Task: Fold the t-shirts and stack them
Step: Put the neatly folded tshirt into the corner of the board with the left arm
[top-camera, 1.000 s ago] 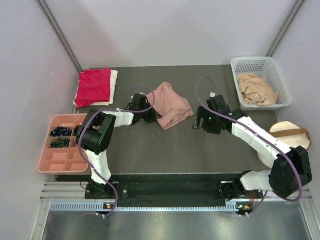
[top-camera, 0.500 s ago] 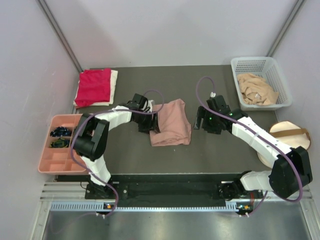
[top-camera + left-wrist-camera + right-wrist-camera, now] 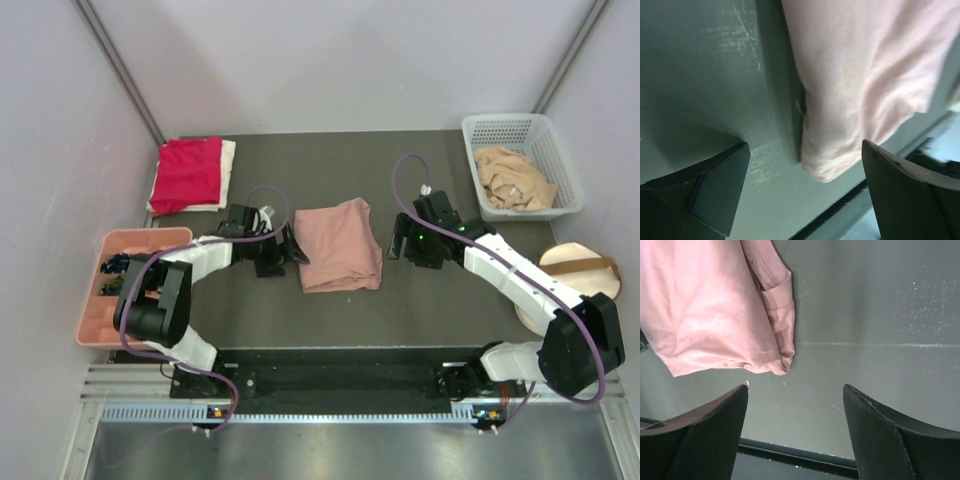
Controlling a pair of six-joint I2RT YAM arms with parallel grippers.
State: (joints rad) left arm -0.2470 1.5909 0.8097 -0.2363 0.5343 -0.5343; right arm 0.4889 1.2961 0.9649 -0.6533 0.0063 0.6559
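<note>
I'm releasing: left gripper [image 3: 288,250] jaws now wide open, empty, backing off pink t-shirt [image 3: 342,258]. Shirt lying folded just ahead of those jaws. Right gripper [image 3: 398,243] jaws staying open, empty, shirt just beyond. Judging fold done.

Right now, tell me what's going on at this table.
A robot is folding t-shirts. The pink shirt lies folded in the middle, and neither gripper holds it. The left gripper sits open just off its left edge, and the right gripper is open off its right edge. A red shirt lies folded on a white shirt at the far left corner. A tan shirt lies crumpled in the basket at the far right, not yet folded.
</note>
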